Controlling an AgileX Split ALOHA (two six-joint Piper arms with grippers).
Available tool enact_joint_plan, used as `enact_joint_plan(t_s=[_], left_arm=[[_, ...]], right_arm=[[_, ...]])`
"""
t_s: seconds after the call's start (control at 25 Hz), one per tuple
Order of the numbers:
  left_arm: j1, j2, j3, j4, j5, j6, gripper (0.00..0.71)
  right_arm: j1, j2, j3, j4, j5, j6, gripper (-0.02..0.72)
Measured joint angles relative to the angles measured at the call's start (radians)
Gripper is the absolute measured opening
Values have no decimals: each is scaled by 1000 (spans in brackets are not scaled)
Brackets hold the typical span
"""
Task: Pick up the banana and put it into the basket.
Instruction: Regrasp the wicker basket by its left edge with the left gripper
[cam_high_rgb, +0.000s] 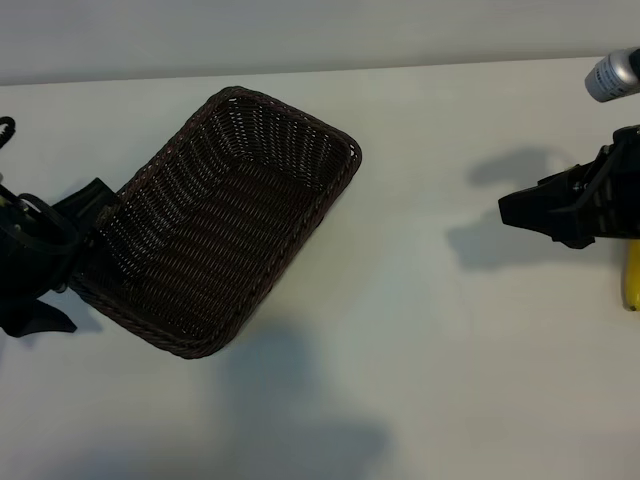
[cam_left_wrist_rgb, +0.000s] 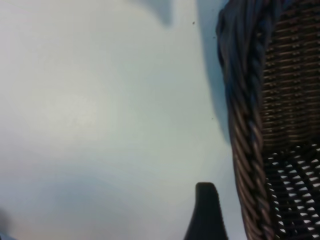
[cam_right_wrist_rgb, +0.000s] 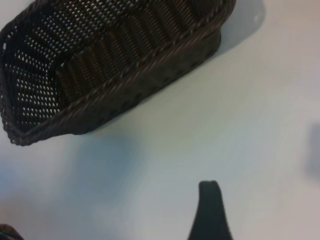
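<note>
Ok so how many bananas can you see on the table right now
1: the banana lies at the table's far right edge in the exterior view, mostly cut off beneath the right gripper. More could lie out of frame.

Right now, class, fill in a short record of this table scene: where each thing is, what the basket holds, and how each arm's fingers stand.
basket: left of centre on the white table, nothing inside it
banana: at the right edge, mostly hidden behind the right arm
left gripper: at the basket's left end, fingers open, holding nothing
right gripper: far right, apart from the basket, fingers open, holding nothing
</note>
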Motion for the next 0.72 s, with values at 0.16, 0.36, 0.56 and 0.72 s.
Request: enact_joint_plan(t_s=[0.16, 0.36, 0.56, 0.72], left_arm=[[0, 34, 0, 0, -18, -17, 574], [0, 55, 7, 0, -66, -21, 574], [0, 78, 12, 0, -80, -22, 574], [0, 99, 12, 0, -105, -22, 574]], right_arm=[[0, 0, 0, 0, 0, 0, 536], [0, 0, 0, 0, 0, 0, 536], [0, 0, 0, 0, 0, 0, 536], [0, 0, 0, 0, 0, 0, 536]])
